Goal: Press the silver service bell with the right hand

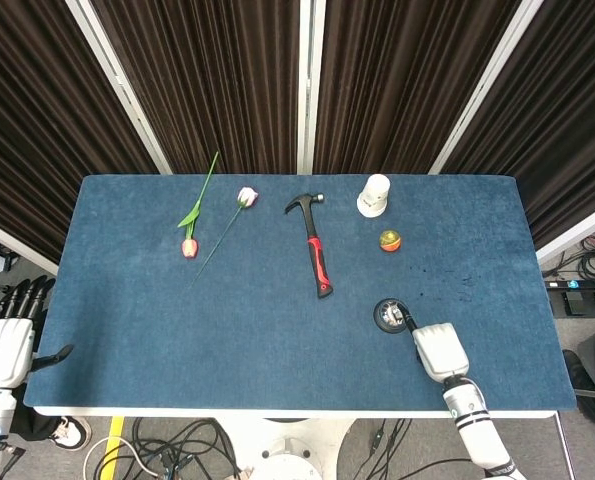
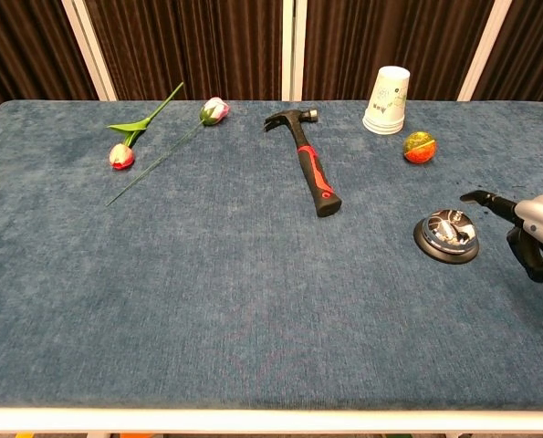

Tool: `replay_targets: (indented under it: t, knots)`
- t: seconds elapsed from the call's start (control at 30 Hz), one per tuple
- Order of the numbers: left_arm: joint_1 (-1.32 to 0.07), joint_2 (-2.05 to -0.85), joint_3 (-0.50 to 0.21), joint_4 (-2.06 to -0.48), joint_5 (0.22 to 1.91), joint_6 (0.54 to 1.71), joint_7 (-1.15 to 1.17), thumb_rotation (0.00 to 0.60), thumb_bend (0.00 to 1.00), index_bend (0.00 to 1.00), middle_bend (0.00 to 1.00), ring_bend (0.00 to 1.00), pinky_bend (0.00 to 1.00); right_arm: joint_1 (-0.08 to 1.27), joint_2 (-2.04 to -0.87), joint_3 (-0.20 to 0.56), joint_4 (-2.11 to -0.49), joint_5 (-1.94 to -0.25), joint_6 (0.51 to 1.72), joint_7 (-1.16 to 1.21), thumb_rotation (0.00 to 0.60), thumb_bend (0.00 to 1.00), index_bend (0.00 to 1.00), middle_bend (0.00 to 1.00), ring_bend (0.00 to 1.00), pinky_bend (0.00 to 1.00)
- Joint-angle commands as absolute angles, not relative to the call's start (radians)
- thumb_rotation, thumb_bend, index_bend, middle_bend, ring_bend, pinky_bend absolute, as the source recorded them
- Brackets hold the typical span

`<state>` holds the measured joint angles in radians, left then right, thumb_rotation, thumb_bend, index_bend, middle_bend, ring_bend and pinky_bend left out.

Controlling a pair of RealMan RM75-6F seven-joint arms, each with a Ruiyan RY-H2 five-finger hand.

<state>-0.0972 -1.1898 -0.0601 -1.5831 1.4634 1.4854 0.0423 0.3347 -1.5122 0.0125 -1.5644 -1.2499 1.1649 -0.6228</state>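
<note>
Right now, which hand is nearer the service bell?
Right. The right hand sits just beside the service bell, a fingertip reaching toward its edge; the left hand rests off the table's near left corner.

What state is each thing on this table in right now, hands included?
Silver service bell: upright, untouched.
Right hand: beside the bell, one of its fingers pointing over its far edge, holding nothing.
Left hand: off the table's left edge, empty.
Hammer: lying flat.
Paper cup: upside down.
Two tulips: lying flat.
</note>
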Motion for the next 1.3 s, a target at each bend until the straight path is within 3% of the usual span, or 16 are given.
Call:
replay_targets:
  t: [0.03,0.7,1.07,1.1,1.17,1.23,1.3]
  knots:
    - [-0.097,-1.190,-0.060,-1.583,1.462,1.484,0.043,0.600,0.11,0.09,0.05,0.00,0.15,0.341,-1.525,0.008,-1.543,-1.212,1.130,-0.635,0.600,1.00,0.00,0.86,0.76,0.67]
    - [-0.095,-1.189,-0.060,-1.583,1.463,1.486,0.042,0.600,0.11,0.09,0.05,0.00,0.15,0.329,-1.496,0.003,-1.585,-1.292,1.206,-0.583,0.600,1.00,0.00,0.86,0.76,0.67]
    - [-0.097,-1.183,-0.061,-1.611,1.473,1.495,0.065,0.600,0.11,0.09,0.05,0.00,0.15,0.255,-1.399,0.014,-1.657,-1.475,1.434,-0.458,0.600,1.00,0.00,0.83,0.74,0.67]
    - [-0.097,-1.181,-0.062,-1.616,1.473,1.495,0.069,0.600,0.11,0.09,0.05,0.00,0.15,0.245,-1.397,0.020,-1.642,-1.494,1.466,-0.437,0.600,1.00,0.00,0.80,0.71,0.66]
    - [-0.098,-1.178,-0.062,-1.621,1.474,1.495,0.073,0.600,0.11,0.09,0.05,0.00,0.15,0.233,-1.392,0.025,-1.616,-1.511,1.495,-0.404,0.600,0.85,0.00,0.61,0.48,0.53]
    - [-0.099,-1.175,-0.061,-1.626,1.476,1.493,0.079,0.600,0.11,0.09,0.05,0.00,0.15,0.224,-1.368,0.029,-1.612,-1.488,1.487,-0.392,0.600,0.54,0.00,0.33,0.17,0.26]
    - [-0.099,-1.174,-0.061,-1.631,1.477,1.495,0.083,0.600,0.11,0.09,0.05,0.00,0.15,0.219,-1.342,0.039,-1.637,-1.452,1.468,-0.388,0.600,0.30,0.00,0.10,0.01,0.03]
